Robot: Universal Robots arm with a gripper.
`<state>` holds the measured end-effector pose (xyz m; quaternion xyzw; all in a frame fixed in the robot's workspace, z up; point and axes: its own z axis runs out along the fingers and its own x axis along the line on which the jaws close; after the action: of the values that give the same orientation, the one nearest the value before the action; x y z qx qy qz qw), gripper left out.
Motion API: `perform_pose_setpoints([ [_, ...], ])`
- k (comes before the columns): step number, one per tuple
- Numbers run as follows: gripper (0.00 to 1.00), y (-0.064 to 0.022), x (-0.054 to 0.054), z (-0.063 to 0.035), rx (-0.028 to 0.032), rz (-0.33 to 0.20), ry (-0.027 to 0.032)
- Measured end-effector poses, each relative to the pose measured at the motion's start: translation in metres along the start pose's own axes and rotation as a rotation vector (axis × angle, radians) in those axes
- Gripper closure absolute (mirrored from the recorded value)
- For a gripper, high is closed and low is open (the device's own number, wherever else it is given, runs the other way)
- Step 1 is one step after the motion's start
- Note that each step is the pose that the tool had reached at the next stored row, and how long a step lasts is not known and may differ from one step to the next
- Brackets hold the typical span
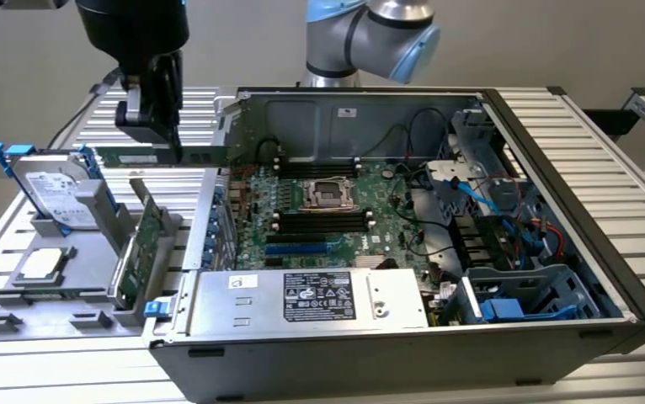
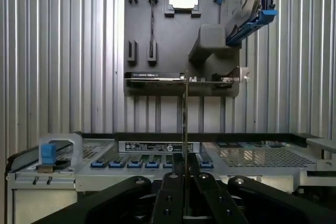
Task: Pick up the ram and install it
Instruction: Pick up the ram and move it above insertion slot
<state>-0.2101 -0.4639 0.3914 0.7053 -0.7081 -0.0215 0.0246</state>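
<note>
The ram point(image 1: 205, 155) is held in the air at about 10 o'clock in the exterior view, above the gap between the gray tray point(image 1: 30, 313) and the open computer case point(image 1: 592, 210). It is pinched near its middle by the drawn-in fingers of the gripper point(image 1: 157, 145). Its long axis is kept level, running 9 to 3 o'clock, with the 3 o'clock end seen against the case wall; in the wrist view the ram point(image 2: 185, 124) is seen edge-on as a thin line coming out from the gripper point(image 2: 185, 203).

Gripper point(image 1: 157, 140) clamped on ram point(image 1: 205, 155), high above parts tray point(image 1: 8, 324), beside open case point(image 1: 609, 252)
</note>
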Motion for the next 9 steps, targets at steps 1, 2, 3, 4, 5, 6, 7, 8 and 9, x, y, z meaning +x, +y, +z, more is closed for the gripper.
perform_pose_setpoints([
  [1,0.86,-0.0042,-0.001,-0.0003,0.0000,0.000,0.0000],
  [2,0.86,-0.0082,-0.002,-0.0005,0.0000,0.000,0.0000],
  [3,0.86,-0.0123,-0.004,-0.0008,0.0000,0.000,0.0000],
  [4,0.86,-0.0163,-0.005,-0.0011,0.0001,0.000,-0.0001],
  [5,0.86,-0.0202,-0.006,-0.0013,0.0000,0.000,0.0000],
  [6,0.86,-0.0244,-0.008,-0.0016,0.0000,0.000,-0.0001],
  [7,0.86,-0.0283,-0.009,-0.0019,0.0000,0.000,0.0000],
  [8,0.86,-0.0321,-0.011,-0.0022,0.0000,0.000,0.0000],
  [9,0.86,-0.0360,-0.012,-0.0024,0.0000,0.000,-0.0001],
])
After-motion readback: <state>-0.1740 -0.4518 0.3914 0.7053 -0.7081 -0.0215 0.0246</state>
